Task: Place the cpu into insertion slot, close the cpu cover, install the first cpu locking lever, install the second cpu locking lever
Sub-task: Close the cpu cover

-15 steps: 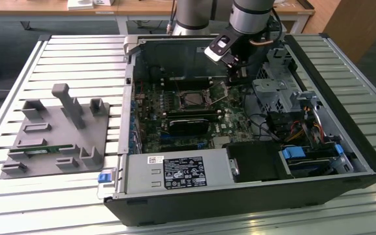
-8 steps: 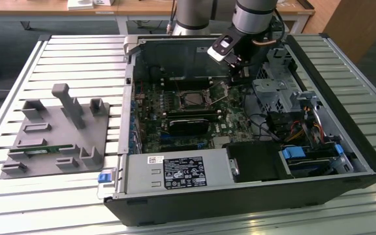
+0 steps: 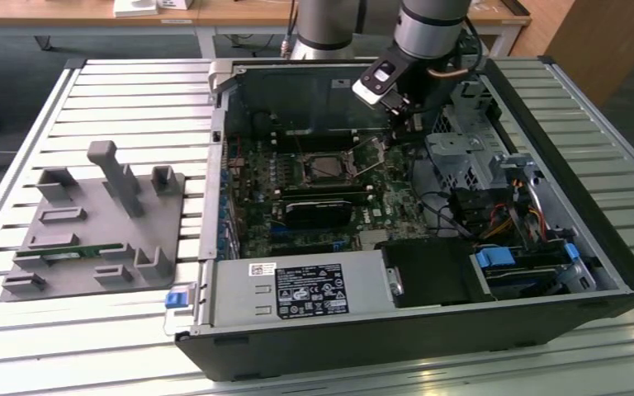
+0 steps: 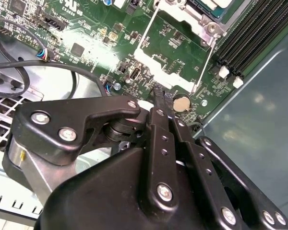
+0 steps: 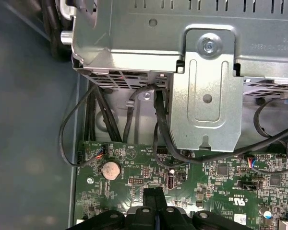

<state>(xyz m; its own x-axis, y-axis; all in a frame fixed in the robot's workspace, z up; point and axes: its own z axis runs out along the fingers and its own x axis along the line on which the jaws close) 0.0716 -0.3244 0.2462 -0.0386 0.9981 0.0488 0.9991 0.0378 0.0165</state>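
Note:
The insertion slot (image 3: 326, 169) sits in the middle of the green motherboard (image 3: 295, 177) inside the open computer case, a dark grey square within a silvery rim. In the second wrist view its corner (image 4: 201, 14) holds a silvery-grey slab that looks like the cpu (image 4: 216, 4). I cannot tell the cpu cover from the rim. Two thin wire locking levers (image 4: 205, 62) (image 4: 146, 31) run out from the socket, and one lever (image 3: 373, 161) stands up slanted. My gripper (image 3: 409, 122) (image 4: 158, 98) (image 5: 153, 195) hangs shut just above the board past the socket, with nothing seen between its fingers.
A coin cell (image 4: 182, 102) (image 5: 110, 169) lies on the board by the fingertips. A metal drive cage (image 5: 206, 86) (image 3: 461, 157) with black cables stands close to the exterior view's right. A black card (image 3: 317, 206) and the power supply (image 3: 295, 293) lie nearer. A grey fixture (image 3: 96, 223) stands outside the case.

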